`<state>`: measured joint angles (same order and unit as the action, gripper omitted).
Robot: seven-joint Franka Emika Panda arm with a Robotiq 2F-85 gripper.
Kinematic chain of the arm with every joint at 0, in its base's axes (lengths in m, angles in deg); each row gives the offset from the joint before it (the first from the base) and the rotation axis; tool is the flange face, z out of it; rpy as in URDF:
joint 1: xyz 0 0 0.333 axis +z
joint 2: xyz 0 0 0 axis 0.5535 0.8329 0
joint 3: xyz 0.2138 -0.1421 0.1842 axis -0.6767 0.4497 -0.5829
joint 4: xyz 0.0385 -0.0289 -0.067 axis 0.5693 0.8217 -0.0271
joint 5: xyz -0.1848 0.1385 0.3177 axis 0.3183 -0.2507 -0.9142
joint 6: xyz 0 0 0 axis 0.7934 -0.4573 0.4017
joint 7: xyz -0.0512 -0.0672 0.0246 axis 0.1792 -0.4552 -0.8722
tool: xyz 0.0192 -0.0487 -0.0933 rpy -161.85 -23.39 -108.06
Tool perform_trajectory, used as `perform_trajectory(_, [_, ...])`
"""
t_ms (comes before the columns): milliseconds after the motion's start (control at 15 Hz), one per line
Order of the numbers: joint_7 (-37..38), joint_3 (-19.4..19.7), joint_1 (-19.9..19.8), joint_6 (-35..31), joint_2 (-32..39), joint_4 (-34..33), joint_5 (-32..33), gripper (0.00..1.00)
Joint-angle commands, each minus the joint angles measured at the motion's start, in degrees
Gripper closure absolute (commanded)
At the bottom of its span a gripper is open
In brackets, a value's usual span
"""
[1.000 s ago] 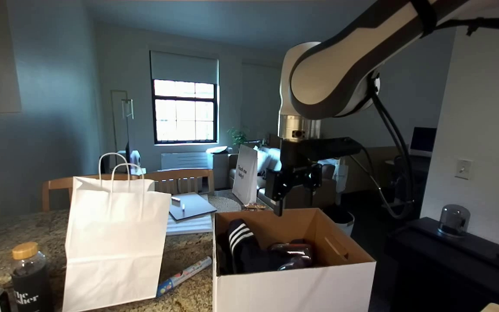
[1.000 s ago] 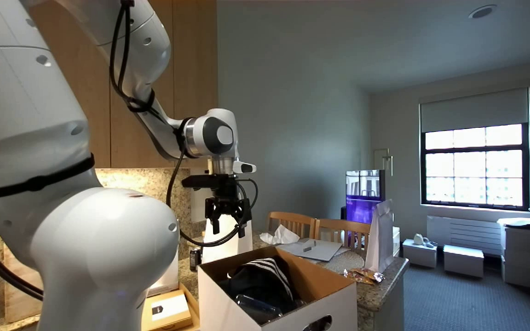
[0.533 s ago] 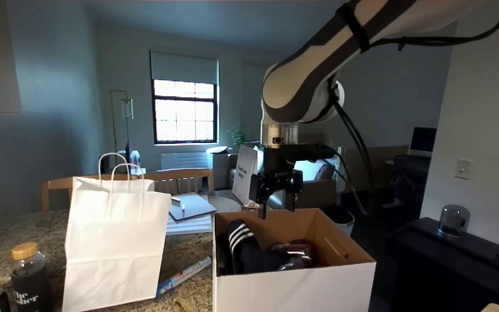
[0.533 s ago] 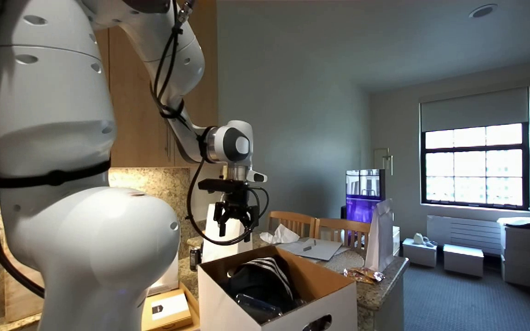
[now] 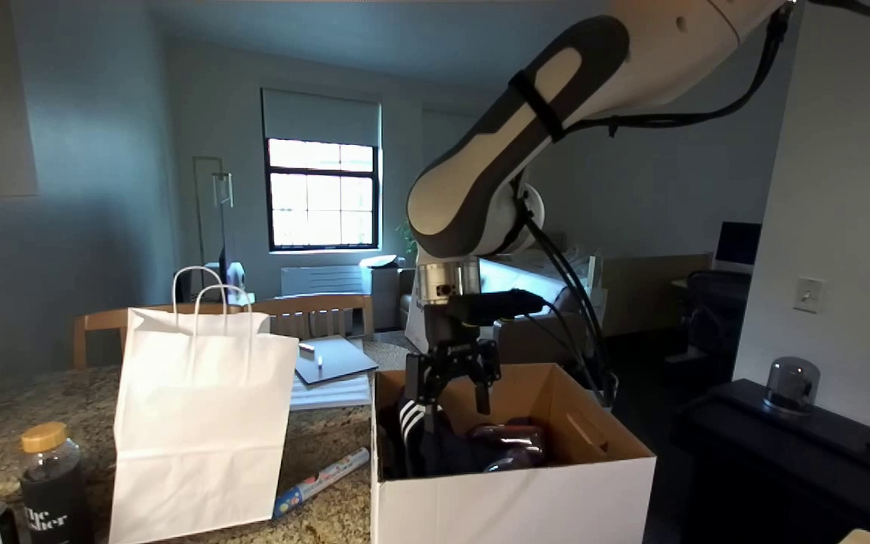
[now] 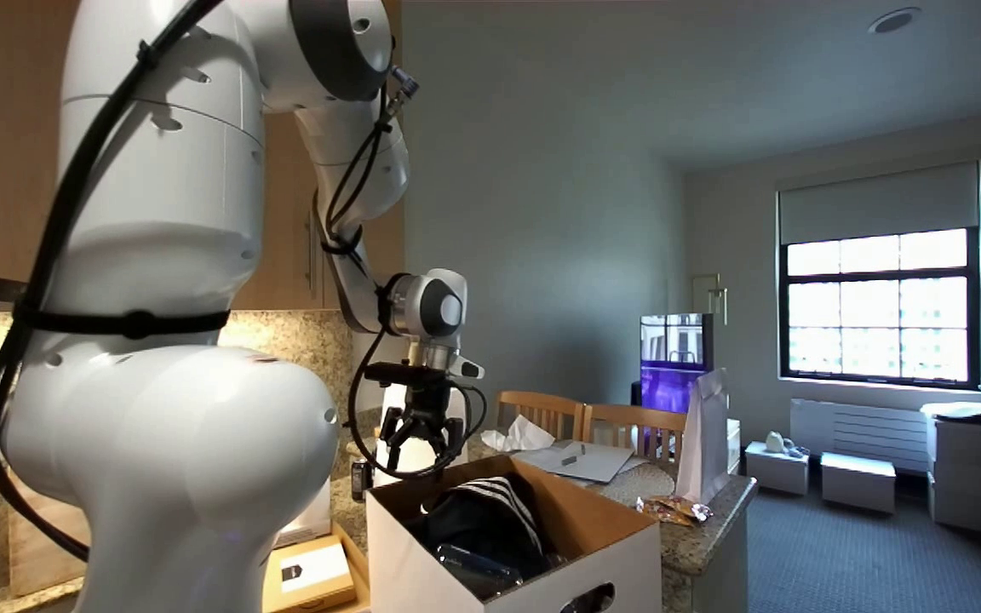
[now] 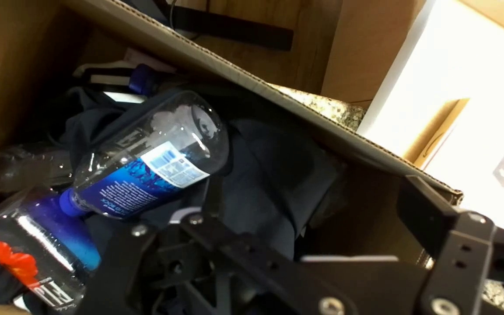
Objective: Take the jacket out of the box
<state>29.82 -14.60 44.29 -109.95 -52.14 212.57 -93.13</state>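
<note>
The black jacket with white stripes (image 5: 442, 457) lies bunched inside the box (image 5: 510, 508), and both exterior views show it. In the wrist view the dark fabric of the jacket (image 7: 274, 175) spreads under clear bottles (image 7: 155, 162). My gripper (image 5: 456, 414) hangs pointing down over the box, with its fingers wide apart and nothing between them. From the wrist, the left finger (image 7: 213, 192) stands over the fabric; touching or apart, I cannot tell. The right finger (image 7: 429, 214) is close to the cardboard rim.
A second bottle (image 7: 37, 249) with a red flower lies in the box too. Beside the box on the counter stand a white paper bag (image 5: 201, 423), a patterned tube (image 5: 322, 481) and a cork-topped bottle (image 5: 53, 483). An open carton (image 6: 312, 575) sits near the arm's base.
My gripper has come across to the box's jacket side and sunk lower, from above the rim to about rim height. It stays open throughout. Jacket and box have not moved.
</note>
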Motion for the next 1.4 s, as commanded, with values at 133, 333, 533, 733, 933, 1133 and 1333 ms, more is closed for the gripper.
perform_trajectory(133, [0.54,0.47,0.44,-0.76,1.38,-0.98,-0.51,0.00])
perform_trajectory(333, [5.40,0.63,0.73,-8.33,4.11,-1.03,-0.55,0.00])
perform_trajectory(533, [9.42,0.29,1.79,-15.50,8.48,-2.21,-0.93,0.00])
perform_trajectory(733, [15.65,1.41,4.08,-22.65,12.66,-3.26,1.93,0.00])
perform_trajectory(933, [25.49,5.19,7.81,-26.04,13.79,-3.05,8.71,0.00])
perform_trajectory(1133, [35.08,8.54,10.42,-25.35,12.75,-2.01,14.80,0.00])
perform_trajectory(1333, [40.29,9.03,10.22,-25.44,10.14,-0.05,15.67,0.00])
